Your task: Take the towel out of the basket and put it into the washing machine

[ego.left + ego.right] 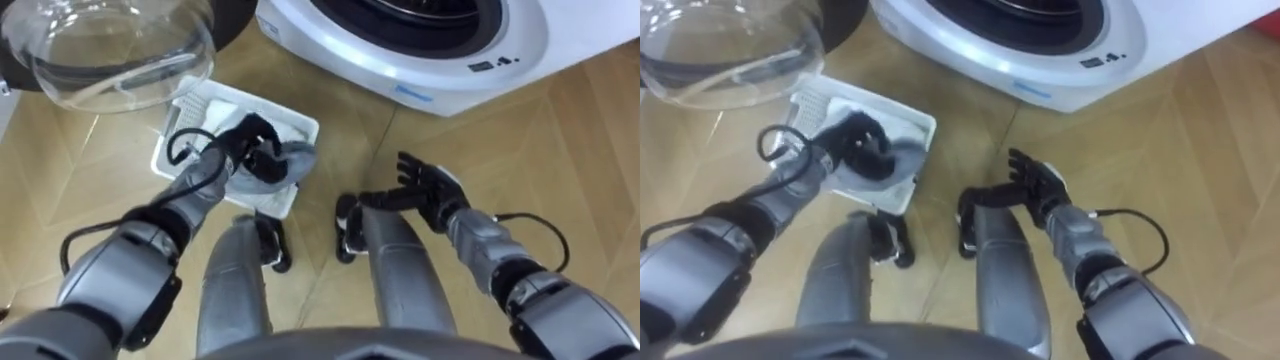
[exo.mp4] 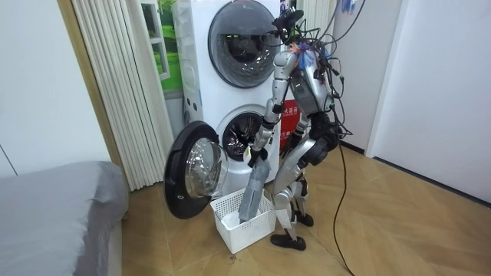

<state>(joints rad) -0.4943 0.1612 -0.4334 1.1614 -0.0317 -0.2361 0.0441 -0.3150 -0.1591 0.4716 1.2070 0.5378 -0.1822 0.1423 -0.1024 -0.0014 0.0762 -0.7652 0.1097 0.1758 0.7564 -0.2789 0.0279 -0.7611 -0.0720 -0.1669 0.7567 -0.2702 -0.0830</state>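
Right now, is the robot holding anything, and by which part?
The left hand grips the grey towel by its upper end; the rest hangs into the white basket. The right hand is open and empty.

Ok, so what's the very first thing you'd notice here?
The long grey cloth towel dangling from the robot's left hand, right over the white plastic laundry basket on the wooden floor. Next is the big round glass door of the white washing machine, standing open beside the basket. The right hand is open and holds nothing.
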